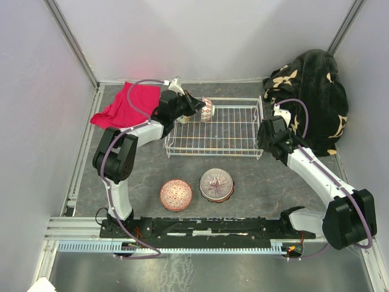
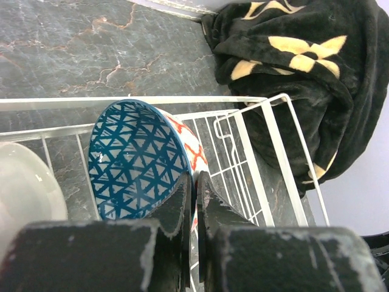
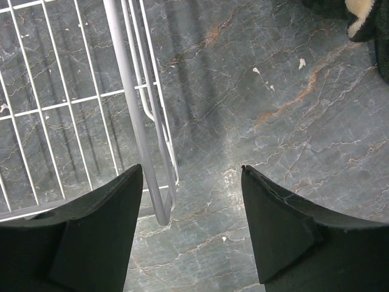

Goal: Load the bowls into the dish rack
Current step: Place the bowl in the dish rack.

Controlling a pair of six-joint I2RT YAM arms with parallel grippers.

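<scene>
Left end effector [image 2: 195, 180] pinches bowl [image 2: 130, 159] rim inside dish rack [image 2: 271, 125]

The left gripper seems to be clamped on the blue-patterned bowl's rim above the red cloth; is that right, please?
No: the left gripper is clamped on the rim of the blue-patterned bowl inside the dish rack, not above the red cloth, as the left wrist view shows.
</scene>
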